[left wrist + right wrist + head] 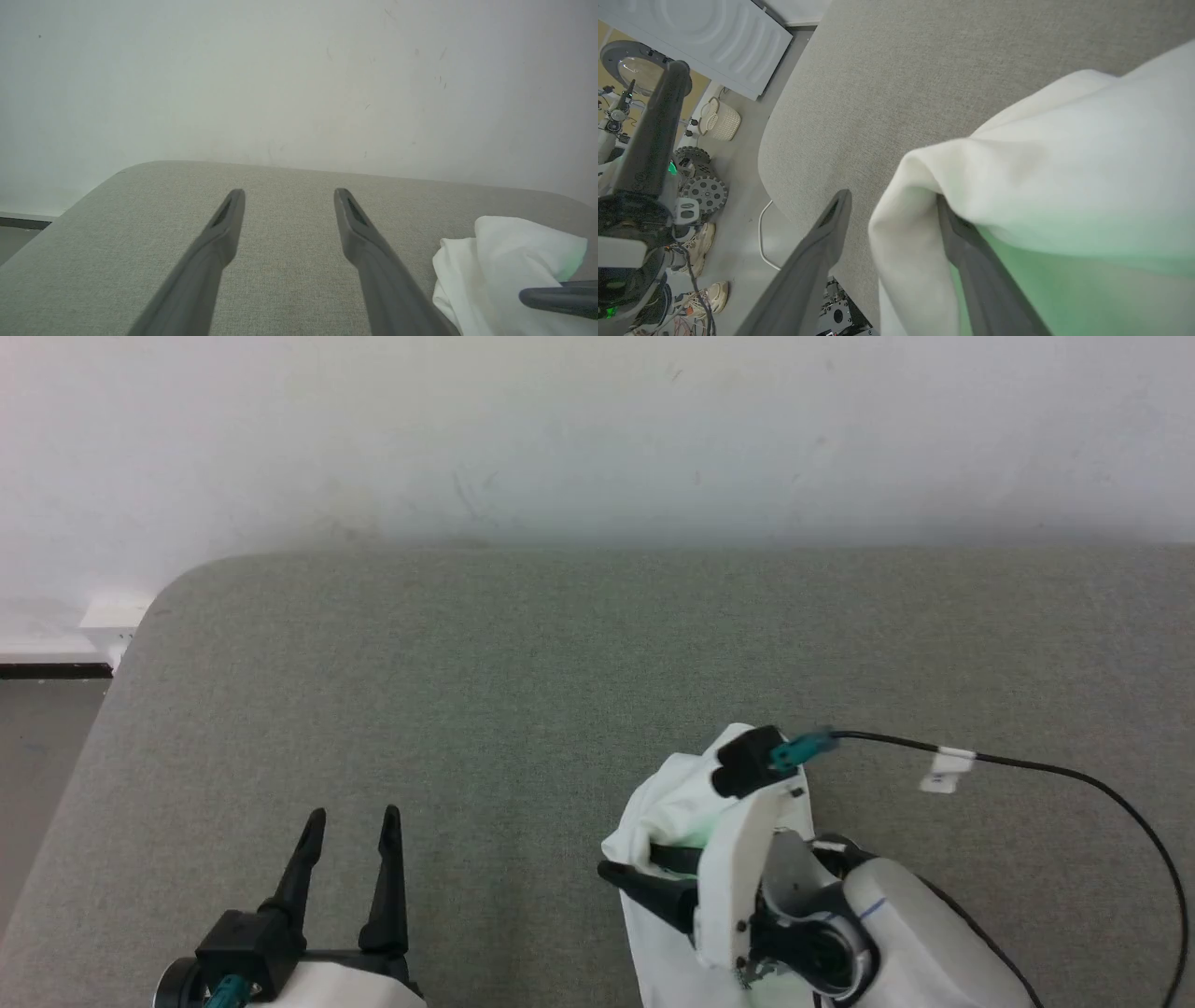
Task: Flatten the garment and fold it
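Counter: You are looking at a grey woven counter (560, 653) with rounded corners. It runs up to a pale wall (597, 429) at 12 o'clock in the head view.
Garment: The white garment (672, 803) sits bunched in a soft heap at about 5 o'clock in your head view. Part of it trails toward 6 o'clock under the right arm. It is too crumpled to tell sleeves from body.
Right hand: Your right hand (635, 863) lies turned on its side at 5 o'clock, sunk into the heap with its 2 fingers aimed toward 9 o'clock.
Right hand state: The 2 fingers stand apart. In the right wrist view (893, 198), a fold of the garment (1064, 154) drapes over the finger at 5 o'clock and hangs into the gap. The other finger (808, 261), at 7 o'clock, is bare and just beside the cloth. Nothing is pinched between them.
Left hand: Your left hand (354, 814) is at 7 o'clock in the head view with its fingers pointing to 12 o'clock, well apart from the garment.
Left hand state: The fingers are apart, with bare counter (154, 196) showing between them in the left wrist view (289, 192).
Left wrist view: The garment (504, 252) shows at 4 o'clock. 1 dark finger of the right hand (556, 296) comes in against it from the 3 o'clock edge.
Cable: A black cable (1074, 770) leaves a teal plug on the right wrist and arcs toward 3 o'clock over the counter. It carries a white tag (948, 770).
Beyond the counter: In the right wrist view, the floor (738, 140) lies at 9 o'clock. On it are a pale basket (717, 121), toothed wheels (705, 189) and pale shoes (710, 294).
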